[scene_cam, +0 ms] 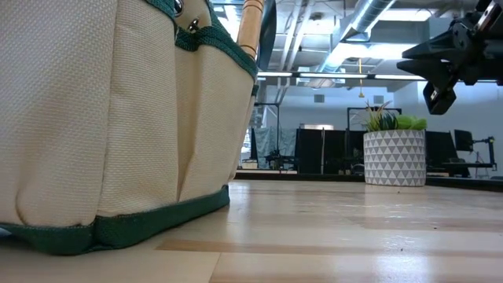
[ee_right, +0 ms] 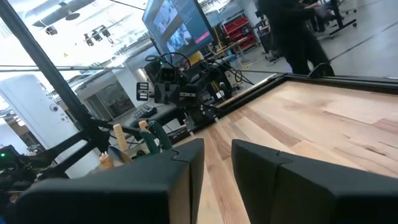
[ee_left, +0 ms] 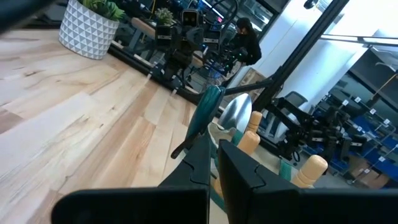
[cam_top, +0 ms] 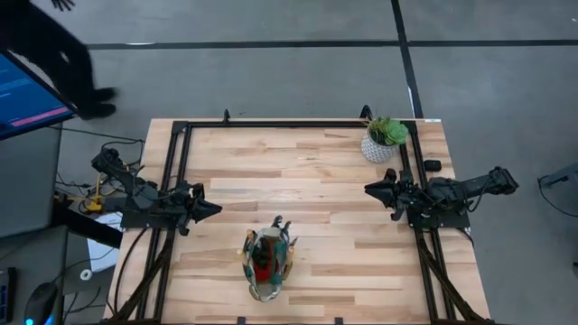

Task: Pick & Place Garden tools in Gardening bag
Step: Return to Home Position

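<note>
The gardening bag (cam_top: 266, 262), beige with dark green trim, stands on its base near the table's front edge, between the two arms; it fills the left of the low view (scene_cam: 102, 118). Garden tools stick up out of it: wooden handles (ee_left: 252, 134), a silver trowel blade (ee_left: 236, 112), green shears (ee_left: 208, 106) and a red item (cam_top: 262, 257). My left gripper (cam_top: 213, 209) hovers shut at the table's left side, pointing level toward the bag. My right gripper (cam_top: 368, 188) hovers at the right side, fingers slightly apart with nothing between them (ee_right: 217, 149).
A green plant in a white patterned pot (cam_top: 379, 143) stands at the far right corner, behind my right gripper. A black frame rail (cam_top: 298, 124) runs along the table's edges. A person (cam_top: 54, 54) walks beyond the far left corner. Bare wood lies between bag and plant.
</note>
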